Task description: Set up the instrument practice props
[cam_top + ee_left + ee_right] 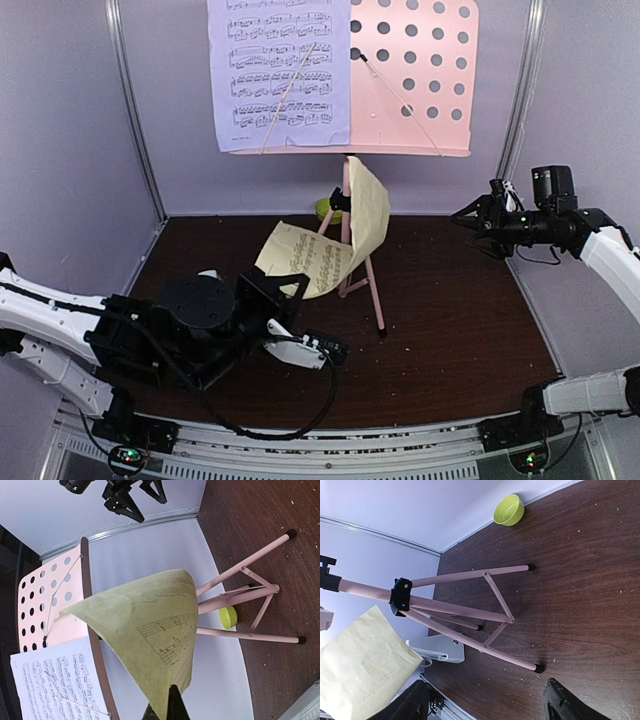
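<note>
Toward the far edge of the table (450,330), the left gripper (169,706), clamped on the curling pale-yellow page (150,630), should lift it flat onto the bare right half of the pink stand's desk (420,70), beside the lavender page (280,70); the right gripper (478,222) hangs with jaws apart.

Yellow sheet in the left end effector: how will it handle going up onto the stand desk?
Probably floppy: the pale-yellow page curls into a cone from the single pinch at the left end effector. Likely very light, so it may flutter or swing. Its free edge hangs near the pink music stand and could snag on the post.
</note>
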Motion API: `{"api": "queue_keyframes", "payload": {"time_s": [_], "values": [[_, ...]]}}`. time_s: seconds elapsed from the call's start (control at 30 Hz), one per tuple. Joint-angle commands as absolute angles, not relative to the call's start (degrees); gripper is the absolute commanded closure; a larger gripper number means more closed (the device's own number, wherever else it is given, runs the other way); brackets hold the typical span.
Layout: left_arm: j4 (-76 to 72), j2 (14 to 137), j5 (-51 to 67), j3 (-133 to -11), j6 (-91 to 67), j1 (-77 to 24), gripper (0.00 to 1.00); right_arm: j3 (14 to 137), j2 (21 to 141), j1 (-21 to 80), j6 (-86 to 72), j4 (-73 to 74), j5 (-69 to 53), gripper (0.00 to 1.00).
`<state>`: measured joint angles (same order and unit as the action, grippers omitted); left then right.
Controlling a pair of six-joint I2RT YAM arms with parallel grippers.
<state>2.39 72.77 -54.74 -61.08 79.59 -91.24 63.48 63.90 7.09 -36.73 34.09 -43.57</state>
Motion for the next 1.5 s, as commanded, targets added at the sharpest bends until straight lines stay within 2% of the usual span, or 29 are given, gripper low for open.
{"api": "queue_keyframes", "payload": {"time_s": [0.0,0.33,0.63,0.83,1.07,1.2,1.47], "values": [[-2.9,71.1,-58.7,-60.8,81.3,-93.1,1.00,66.3,63.9,7.0,-37.4,32.6,-45.8,0.21],[5.7,70.8,-58.5,-63.9,76.5,-97.8,1.00,69.8,65.2,8.9,-40.4,26.6,-54.9,0.22],[11.0,71.0,-57.9,-66.7,73.8,-101.0,1.00,72.1,68.9,19.2,-39.8,22.8,-65.4,0.20],[9.6,71.8,-58.2,-67.2,74.9,-101.7,1.00,76.1,73.3,29.0,-30.5,32.6,-64.7,0.20],[9.4,72.0,-58.3,-67.8,75.3,-102.1,1.00,76.0,76.0,33.3,-22.4,41.0,-63.0,0.22],[8.8,72.2,-58.5,-67.9,75.5,-102.3,1.00,71.3,72.9,33.7,-24.2,38.7,-61.8,0.21],[6.0,72.3,-58.9,-68.7,76.5,-102.3,1.00,55.9,67.4,34.0,-34.0,22.2,-62.5,0.18]]}}
